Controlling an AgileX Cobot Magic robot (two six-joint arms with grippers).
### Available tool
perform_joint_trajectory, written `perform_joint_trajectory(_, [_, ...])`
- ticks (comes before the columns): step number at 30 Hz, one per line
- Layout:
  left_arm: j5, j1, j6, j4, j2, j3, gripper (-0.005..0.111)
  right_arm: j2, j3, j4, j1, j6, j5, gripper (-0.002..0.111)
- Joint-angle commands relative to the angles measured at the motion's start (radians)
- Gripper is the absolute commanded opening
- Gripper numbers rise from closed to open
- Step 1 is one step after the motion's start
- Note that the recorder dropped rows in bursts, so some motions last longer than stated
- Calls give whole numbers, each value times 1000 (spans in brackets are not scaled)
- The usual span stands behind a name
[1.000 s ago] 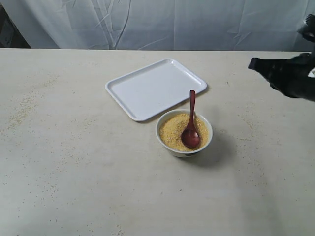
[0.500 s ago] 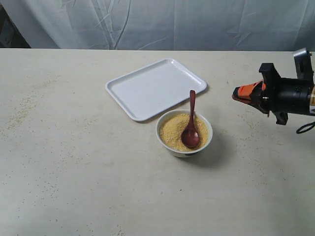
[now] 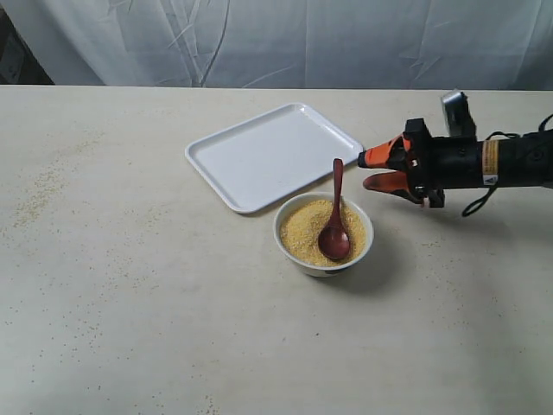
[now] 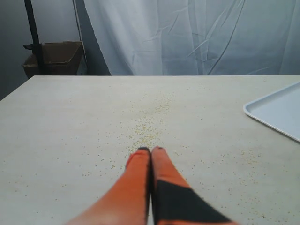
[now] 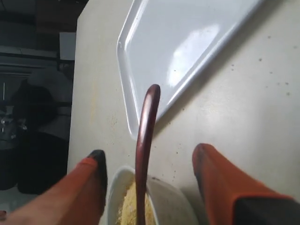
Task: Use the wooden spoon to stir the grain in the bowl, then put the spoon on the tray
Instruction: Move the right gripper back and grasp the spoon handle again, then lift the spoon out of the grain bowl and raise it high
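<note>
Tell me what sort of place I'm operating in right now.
Probably a staged test bench, not a kitchen: white draped cloth backdrop, pale tabletop, and a flat white rectangular plastic tray beside a small round white ceramic bowl.

Tray (image 4: 279,110) wholly within exterior picture

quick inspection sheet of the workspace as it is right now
Surface: pale table, loose grains scattered.
Job's things: wooden spoon rests in the grain in the bowl; tray beside it, bare.
Clutter: nothing seen beyond those grains.
Grippers: left gripper shut over the table; right gripper open near the spoon handle, not holding it.
Cables: black cable by the right arm.
Surroundings: white curtain behind; brown box off the table.
</note>
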Motion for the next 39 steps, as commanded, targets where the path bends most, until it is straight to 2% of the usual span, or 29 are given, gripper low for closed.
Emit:
perform_joint_trajectory(1, [-14, 4, 0, 2, -4, 3, 0, 75, -83, -5, 49, 31, -30, 55])
perform_joint_trajectory(5, [-14, 4, 0, 2, -4, 3, 0, 118, -131, 30, 84, 31, -73, 55])
perform_joint_trajectory(7, [-14, 4, 0, 2, -4, 3, 0, 124, -135, 57, 94, 26, -66, 51])
perform_joint_trajectory(9, [-14, 4, 0, 2, -4, 3, 0, 124, -135, 70, 97, -25, -64, 38])
perform_joint_trajectory(13, [-14, 4, 0, 2, -4, 3, 0, 124, -135, 108, 97, -32, -72, 2])
perform_joint_trajectory(14, [-14, 4, 0, 2, -4, 3, 0, 124, -135, 126, 97, -32, -74, 0])
perform_joint_trajectory(18, [-14, 4, 0, 2, -4, 3, 0, 121, -135, 251, 101, -34, -102, 4])
perform_joint_trajectory(22, [-14, 4, 0, 2, -4, 3, 0, 74, -133, 349, 111, -102, -102, 4])
perform_joint_trajectory(27, [-14, 4, 0, 2, -4, 3, 0, -44, -133, 291, 130, -333, -102, 4])
perform_joint_trajectory(33, [-14, 4, 0, 2, -4, 3, 0, -132, -133, 194, 222, -671, -101, 4])
perform_joint_trajectory(36, [-14, 4, 0, 2, -4, 3, 0, -130, -133, 108, 272, -814, -54, 4])
perform_joint_trajectory(39, [-14, 4, 0, 2, -4, 3, 0, -128, -133, 54, 312, -874, 21, 4])
